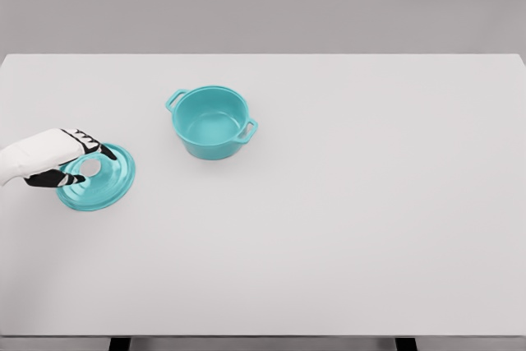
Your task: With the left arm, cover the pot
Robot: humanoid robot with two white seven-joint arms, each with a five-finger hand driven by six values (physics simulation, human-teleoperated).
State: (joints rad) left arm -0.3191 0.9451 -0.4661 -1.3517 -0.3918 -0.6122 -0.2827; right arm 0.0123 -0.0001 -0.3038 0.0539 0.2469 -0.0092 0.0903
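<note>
So your left hand (64,162) comes in from the left edge and sits right over the lid (99,178), near the left side of the white table (345,228). The dark fingers (89,142) are curled in around the little silver knob (90,168) in the middle of the lid, one set above it and one below, but it looks like you haven't closed on the knob yet. The lid itself looks flat on the table, though I honestly can't tell if it's lifted at all. The pot (211,122) is up and to the right of the lid, well apart from it, standing upright and open with nothing inside. It's the same teal as the lid, with a handle on each side.
</note>
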